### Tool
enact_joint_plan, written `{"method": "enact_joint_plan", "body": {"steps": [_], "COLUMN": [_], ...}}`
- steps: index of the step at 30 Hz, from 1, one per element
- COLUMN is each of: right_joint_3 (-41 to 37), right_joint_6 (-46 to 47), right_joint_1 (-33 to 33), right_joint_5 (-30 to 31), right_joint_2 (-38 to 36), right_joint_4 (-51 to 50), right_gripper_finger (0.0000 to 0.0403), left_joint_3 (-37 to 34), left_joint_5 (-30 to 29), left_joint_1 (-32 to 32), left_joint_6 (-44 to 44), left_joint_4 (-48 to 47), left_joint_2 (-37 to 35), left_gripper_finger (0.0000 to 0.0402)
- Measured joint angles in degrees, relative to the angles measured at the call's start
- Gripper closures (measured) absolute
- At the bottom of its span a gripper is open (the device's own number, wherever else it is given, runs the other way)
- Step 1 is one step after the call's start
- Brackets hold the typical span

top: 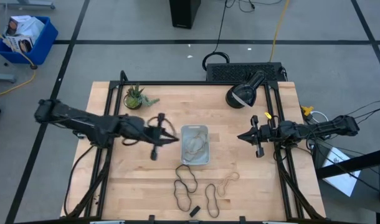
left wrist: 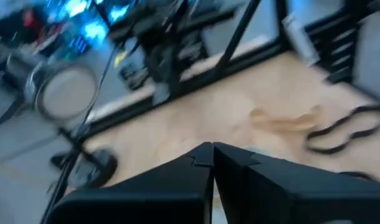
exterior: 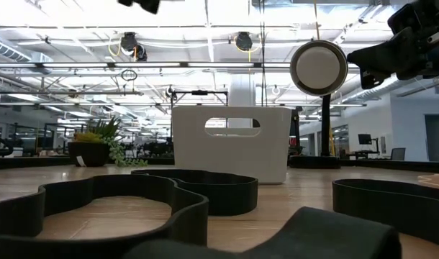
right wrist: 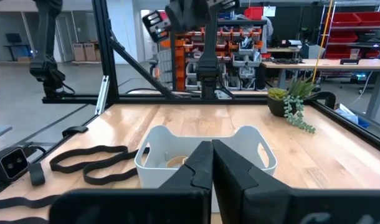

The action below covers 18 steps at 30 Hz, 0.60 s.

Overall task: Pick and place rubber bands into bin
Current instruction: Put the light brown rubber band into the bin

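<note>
While bin (top: 195, 145) sits mid-table with tan bands (top: 196, 147) already inside, 4 or so loops lie loose on wood just in front of it: black bands (top: 185, 184), another black one (top: 212, 200), tan band (top: 228, 182). Left gripper (top: 172, 139) hovers just left of bin, fingers (left wrist: 205, 158) pressed together, nothing seen between them; likely placed for release or next reach. Right gripper (top: 242, 137) waits well right of bin, fingers (right wrist: 209, 158) together, empty, facing bin and clear of left arm's work. Task partly done, judging by loops outside.
</note>
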Motion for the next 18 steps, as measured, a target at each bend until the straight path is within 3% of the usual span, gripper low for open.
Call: {"method": "enact_joint_plan", "body": {"steps": [4,9,18], "right_joint_3": [0.01,0.01,0.0], "right_joint_6": [-0.04,0.31,1.2], "right_joint_1": [0.0,0.0,0.0], "right_joint_5": [0.05,0.07,0.11], "right_joint_2": [0.09,0.09,0.32], "right_joint_4": [0.03,0.03,0.03], "right_gripper_finger": [0.0403,0.0403,0.0403], "left_joint_3": [-8.33,-20.21,-33.64], "left_joint_5": [5.83,6.2,8.95], "left_joint_1": [-0.18,2.41,3.46], "left_joint_6": [0.71,-3.01,-4.73], "left_joint_4": [7.4,19.42,26.07], "left_joint_2": [-6.96,-12.94,-18.23], "left_gripper_finger": [0.0397,0.0398,0.0399]}}
